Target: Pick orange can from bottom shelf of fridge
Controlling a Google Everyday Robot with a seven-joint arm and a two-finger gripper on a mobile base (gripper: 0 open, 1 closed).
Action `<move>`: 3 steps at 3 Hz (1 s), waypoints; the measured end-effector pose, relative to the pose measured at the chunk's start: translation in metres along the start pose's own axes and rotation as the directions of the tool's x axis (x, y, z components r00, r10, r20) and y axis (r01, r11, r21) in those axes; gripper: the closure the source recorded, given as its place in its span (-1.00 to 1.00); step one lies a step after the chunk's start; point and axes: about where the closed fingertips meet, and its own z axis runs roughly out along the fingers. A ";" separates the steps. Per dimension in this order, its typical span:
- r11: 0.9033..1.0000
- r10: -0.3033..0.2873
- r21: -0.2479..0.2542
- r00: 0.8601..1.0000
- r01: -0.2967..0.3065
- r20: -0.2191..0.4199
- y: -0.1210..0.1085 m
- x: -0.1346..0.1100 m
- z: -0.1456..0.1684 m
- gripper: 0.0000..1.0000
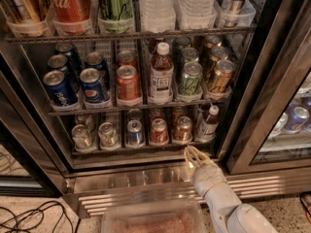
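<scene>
The orange can (pixel 183 128) stands at the front of the bottom shelf (pixel 121 151) of the fridge (pixel 243 106), between a red can (pixel 158 130) on its left and a small bottle (pixel 208 124) on its right. My gripper (pixel 195 155) is just below and in front of the shelf's edge, a little right of the orange can and below it. It is open and holds nothing. My white arm (pixel 221 198) rises from the lower right.
Silver cans (pixel 108 134) and a blue can (pixel 135 131) fill the shelf's left lanes. The rack above holds Pepsi cans (pixel 92 85), a red can, a bottle and green and golden cans. A ribbed base grille (pixel 131 198) and a clear tray (pixel 155 220) lie below.
</scene>
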 end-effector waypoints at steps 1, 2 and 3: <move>1.000 0.007 0.014 1.000 -0.007 -0.024 -0.007 0.030 0.022 -0.18; 1.000 0.004 0.012 1.000 -0.004 -0.027 -0.008 0.036 0.028 -0.16; 1.000 -0.014 0.004 1.000 0.014 -0.022 -0.013 0.038 0.040 -0.14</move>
